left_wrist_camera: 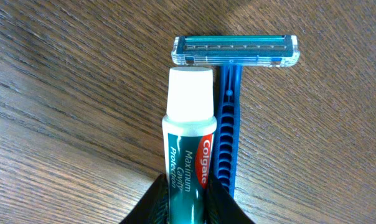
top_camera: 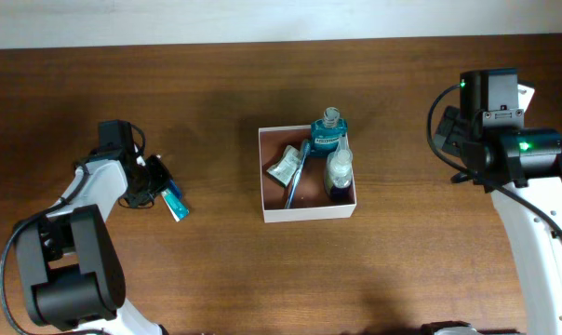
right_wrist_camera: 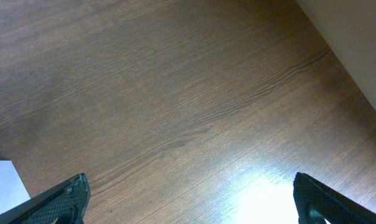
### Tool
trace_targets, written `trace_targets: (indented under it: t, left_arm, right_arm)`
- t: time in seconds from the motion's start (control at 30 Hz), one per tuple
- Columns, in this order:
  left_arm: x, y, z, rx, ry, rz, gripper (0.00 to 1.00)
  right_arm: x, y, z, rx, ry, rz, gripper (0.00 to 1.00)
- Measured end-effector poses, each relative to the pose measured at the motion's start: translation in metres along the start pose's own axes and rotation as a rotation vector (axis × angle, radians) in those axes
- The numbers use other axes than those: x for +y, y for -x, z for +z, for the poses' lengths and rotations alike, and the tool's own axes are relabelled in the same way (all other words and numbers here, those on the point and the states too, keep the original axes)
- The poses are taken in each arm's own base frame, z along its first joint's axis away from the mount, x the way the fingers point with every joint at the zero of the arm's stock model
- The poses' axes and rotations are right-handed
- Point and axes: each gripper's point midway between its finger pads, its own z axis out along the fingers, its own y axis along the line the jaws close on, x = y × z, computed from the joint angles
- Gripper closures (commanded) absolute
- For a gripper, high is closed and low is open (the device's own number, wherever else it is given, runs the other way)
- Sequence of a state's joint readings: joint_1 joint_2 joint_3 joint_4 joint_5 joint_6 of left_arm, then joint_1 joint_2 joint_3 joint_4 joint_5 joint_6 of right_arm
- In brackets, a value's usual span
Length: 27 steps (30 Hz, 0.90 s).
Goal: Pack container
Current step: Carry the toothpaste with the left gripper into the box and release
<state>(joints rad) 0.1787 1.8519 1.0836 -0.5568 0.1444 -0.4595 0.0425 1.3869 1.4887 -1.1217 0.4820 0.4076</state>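
Note:
The container (top_camera: 309, 216), a square white-walled box with a reddish-brown floor, sits mid-table holding a teal bottle (top_camera: 328, 135), a clear bottle (top_camera: 338, 169), a small packet (top_camera: 283, 167) and a blue-handled item (top_camera: 296, 177). Left of it, my left gripper (top_camera: 160, 181) is low over the table. In the left wrist view its jaws (left_wrist_camera: 187, 208) press both sides of a Colgate toothpaste tube (left_wrist_camera: 188, 124). A blue razor (left_wrist_camera: 235, 53) lies on the wood right beside the tube. My right gripper (right_wrist_camera: 191, 193) stands wide open over bare wood, far right (top_camera: 453, 130).
The wooden table's far edge meets a pale wall (right_wrist_camera: 356, 37) at the upper right of the right wrist view. A white corner (right_wrist_camera: 4, 180) shows at that view's lower left. The right arm's body (top_camera: 523, 158) rises at the table's right side.

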Motion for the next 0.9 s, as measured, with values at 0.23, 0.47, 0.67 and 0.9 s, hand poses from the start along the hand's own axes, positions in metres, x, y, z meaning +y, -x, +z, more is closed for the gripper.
trace_targets:
  t: [0.23,0.47,0.67,0.9]
  left_arm:
    - [0.005,0.001,-0.001,-0.009,0.029,-0.001,0.82]
    - [0.002,0.018,-0.059,-0.153,0.042,0.011,0.83]
    - [-0.073,0.016,-0.128,-0.336,-0.151,0.162,0.83]
    - [-0.214,-0.055,-0.158,-0.398,-0.448,0.488,0.84]
  right_arm:
    - [0.0,0.0,0.0,0.0,0.0,0.001,0.01]
    - [0.0,0.0,0.0,0.0,0.0,0.001,0.01]
    - [0.0,0.0,0.0,0.0,0.0,0.0,0.01]
    - [0.0,0.0,0.0,0.0,0.0,0.0,0.01]
